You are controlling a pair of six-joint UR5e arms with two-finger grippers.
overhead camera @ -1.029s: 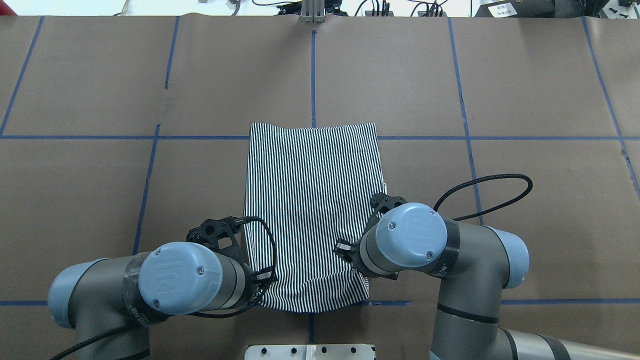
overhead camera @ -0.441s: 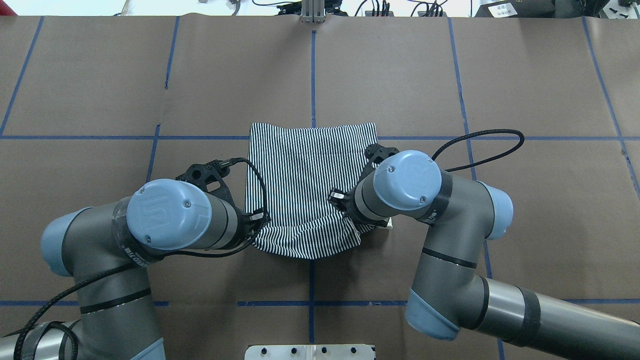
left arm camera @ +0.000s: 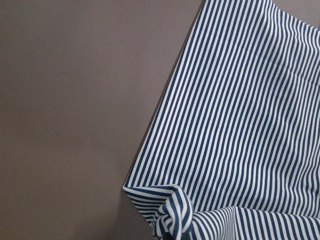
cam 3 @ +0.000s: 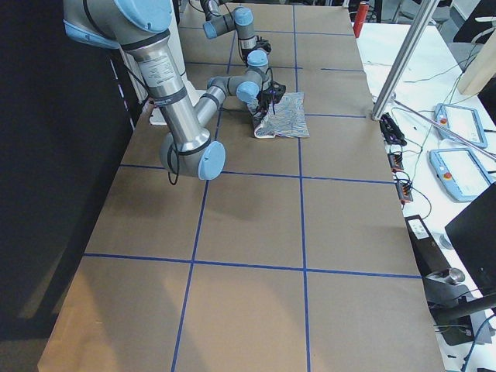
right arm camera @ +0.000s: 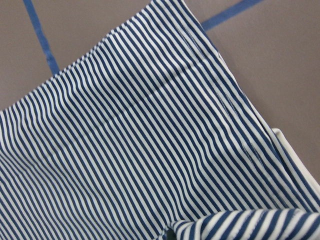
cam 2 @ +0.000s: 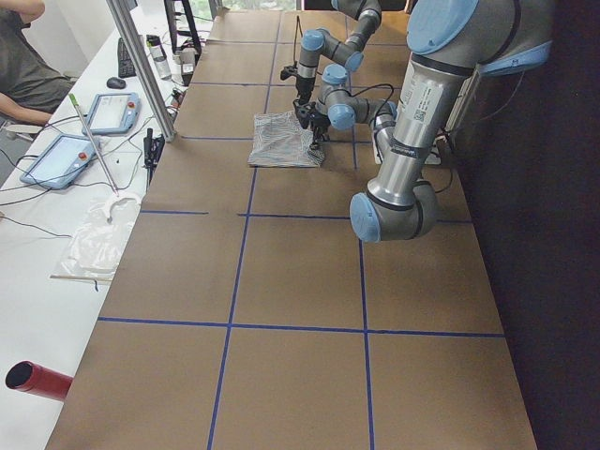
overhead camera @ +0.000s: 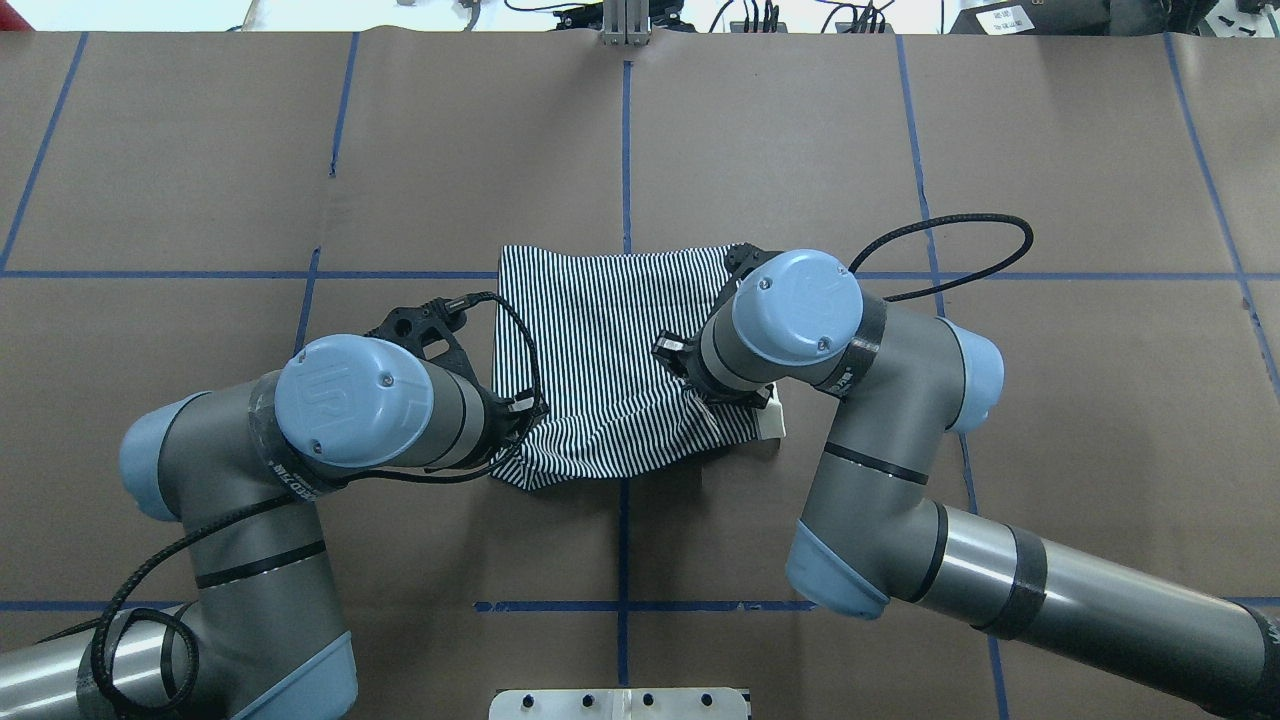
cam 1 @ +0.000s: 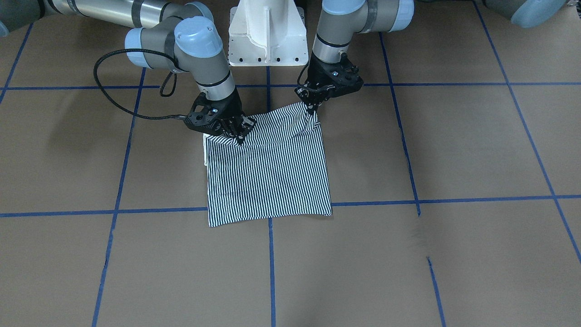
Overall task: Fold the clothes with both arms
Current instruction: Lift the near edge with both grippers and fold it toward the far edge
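Clamped shut on one corner each, the black left fingers (cam 1: 313, 107) and right fingers (cam 1: 237, 135) have carried the near hem of the navy-and-white striped polo shirt (overhead camera: 600, 330) farther from the white pedestal base (overhead camera: 620, 703), so the fold on the brown bench (overhead camera: 200, 150) looks about half done.

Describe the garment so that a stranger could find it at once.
On the brown table with blue tape lines, look just ahead of the white base. There the left gripper and right gripper pinch a folded shirt, the only navy-and-white striped thing.
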